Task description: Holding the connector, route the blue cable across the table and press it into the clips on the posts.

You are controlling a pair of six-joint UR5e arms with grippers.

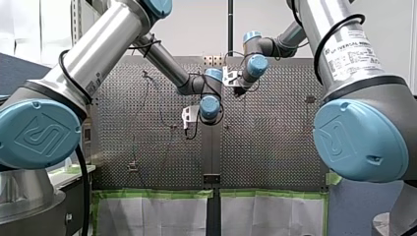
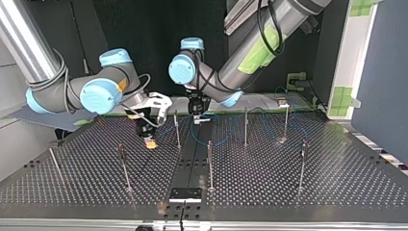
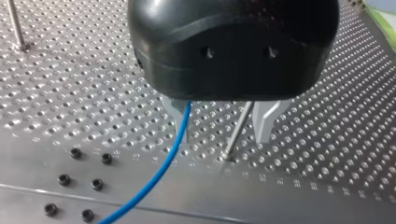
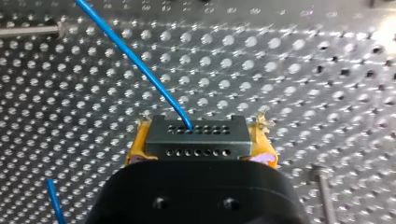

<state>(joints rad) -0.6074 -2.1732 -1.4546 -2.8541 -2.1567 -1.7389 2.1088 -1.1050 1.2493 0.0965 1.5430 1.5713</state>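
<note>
In the right wrist view my right gripper (image 4: 200,145) has its yellow pads (image 4: 137,148) shut on a grey connector (image 4: 198,133) with rows of holes. The blue cable (image 4: 135,60) leaves the connector and runs away over the perforated table. In the left wrist view my left gripper (image 3: 222,125) is open, its metal fingers (image 3: 265,122) apart on either side of a thin post (image 3: 238,130). The blue cable (image 3: 159,172) runs down along the inner side of the other finger. In the top view my right gripper (image 2: 150,140) hangs at the left and my left gripper (image 2: 198,117) near the middle.
Several thin posts stand on the table, among them one (image 2: 210,163) near the middle, one (image 2: 245,127) behind it and one (image 2: 122,166) at the top view's left. Slack cable (image 2: 226,139) loops between the far posts. A black plate (image 2: 185,194) sits at the near edge.
</note>
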